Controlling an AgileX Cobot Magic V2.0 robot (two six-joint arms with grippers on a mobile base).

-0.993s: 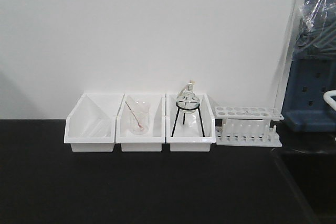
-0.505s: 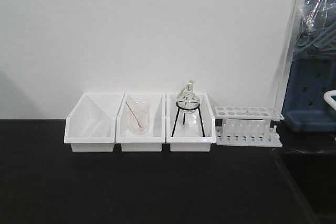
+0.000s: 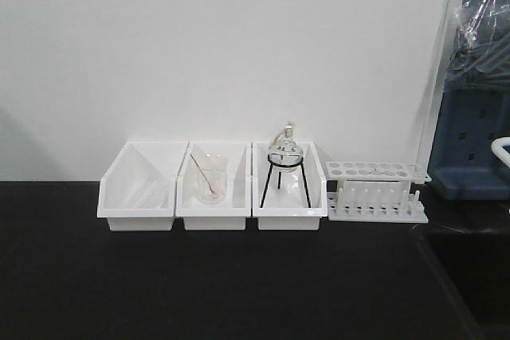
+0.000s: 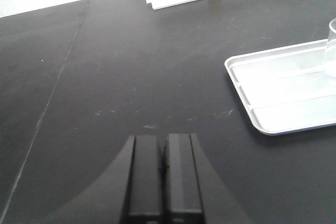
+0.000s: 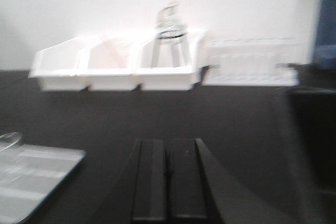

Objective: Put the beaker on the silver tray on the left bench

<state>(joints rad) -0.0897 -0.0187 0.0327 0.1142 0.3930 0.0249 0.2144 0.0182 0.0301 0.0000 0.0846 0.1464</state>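
Beaker [image 4: 332,45] is seen already on the silver tray [image 4: 283,100] at three o'clock, both tools, left [image 4: 163,174] and right [image 5: 168,179], pressed together and empty, so only withdrawal is judged left.

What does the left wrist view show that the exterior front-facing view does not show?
Only the left wrist view shows the silver tray lying on the black bench, a clear glass wall at the frame's right edge, probably the beaker, standing on the tray, and the left gripper with its fingers closed on nothing. Only the exterior view shows the contents of the white bins: a wider beaker with a rod, a flask on a tripod, plus the test tube rack. Both show the black bench and the bins' front edges.
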